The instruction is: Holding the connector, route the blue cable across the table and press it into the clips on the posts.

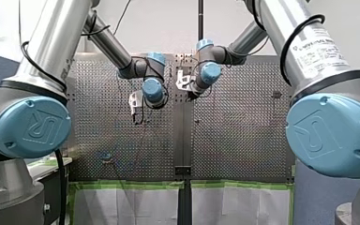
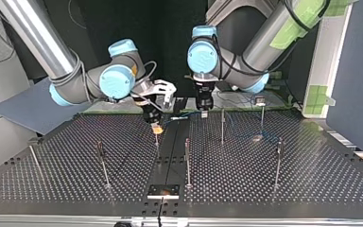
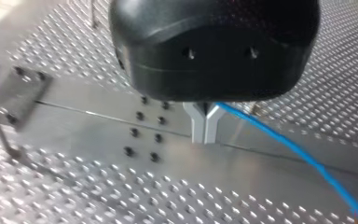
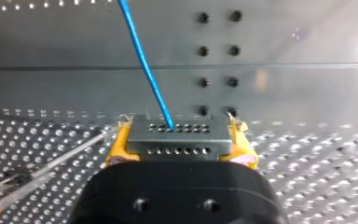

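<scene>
My right tool point(image 4: 179, 144) squeezes the connector point(image 4: 179, 137) between its yellow pads point(image 4: 116, 147), and my left tool point(image 3: 204, 135) is pinched shut on the blue cable point(image 4: 146, 63).

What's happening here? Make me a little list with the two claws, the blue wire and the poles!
cable: blue, comes out of the connector and runs toward the left claw
right claw: yellow pads shut on the connector
left claw: metal fingers shut on the cable, well above the table
posts: thin, upright, spread over the table
cable in clips: too small to tell
</scene>
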Robot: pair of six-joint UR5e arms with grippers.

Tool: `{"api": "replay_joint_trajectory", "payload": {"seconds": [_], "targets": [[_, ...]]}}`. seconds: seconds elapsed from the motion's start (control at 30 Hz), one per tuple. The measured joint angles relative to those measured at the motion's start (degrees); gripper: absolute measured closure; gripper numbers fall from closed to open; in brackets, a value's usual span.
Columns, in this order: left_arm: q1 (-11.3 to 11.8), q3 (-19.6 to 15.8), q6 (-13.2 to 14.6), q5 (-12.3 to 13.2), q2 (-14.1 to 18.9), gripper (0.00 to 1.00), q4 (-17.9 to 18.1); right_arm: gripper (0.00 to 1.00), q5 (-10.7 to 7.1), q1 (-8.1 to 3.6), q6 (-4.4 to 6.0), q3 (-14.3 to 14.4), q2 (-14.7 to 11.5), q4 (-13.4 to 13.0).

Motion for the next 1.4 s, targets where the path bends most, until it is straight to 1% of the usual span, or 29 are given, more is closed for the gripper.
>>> {"api": "replay_joint_trajectory", "payload": {"seconds": [0.17, 0.27, 0.5, 0.67, 0.83, 0.93, 1.03, 1.17, 1.4], "targets": [[-0.4, 0.0, 0.1, 0.1, 2.5, 1.00, 0.2, 1.00, -1.46, -0.06, -0.84, 0.1, -3.0, 1.1], [-0.5, 0.0, 0.4, 0.0, 4.0, 1.00, -0.2, 1.00, -2.28, -0.09, -1.15, 0.1, -4.7, 1.8], [-0.6, 0.0, 1.6, 0.2, 7.4, 1.00, -0.6, 1.00, -2.95, -0.15, -1.28, 0.1, -8.3, 2.4], [-0.3, 0.2, 1.7, 0.3, 9.8, 1.00, -0.6, 1.00, -3.61, -0.33, -1.28, 0.1, -10.8, 2.9], [0.0, 1.1, 1.8, 0.4, 12.2, 1.00, -0.4, 1.00, -3.91, -0.60, -1.28, 0.1, -13.0, 3.0], [0.3, 2.0, 1.7, 1.1, 13.6, 1.00, -0.3, 1.00, -3.99, -0.80, -1.28, 0.1, -13.3, 3.0], [0.7, 3.3, 1.8, 1.9, 14.4, 1.00, -1.0, 1.00, -4.31, -0.96, -1.30, 0.1, -12.7, 2.9], [0.9, 4.6, 1.7, 2.9, 13.6, 1.00, -1.5, 1.00, -4.83, -1.08, -1.34, 0.1, -11.4, 2.8], [1.1, 4.9, 1.5, 3.5, 11.2, 1.00, -1.8, 1.00, -6.56, -1.75, -1.07, 0.1, -10.9, 2.4]]}}
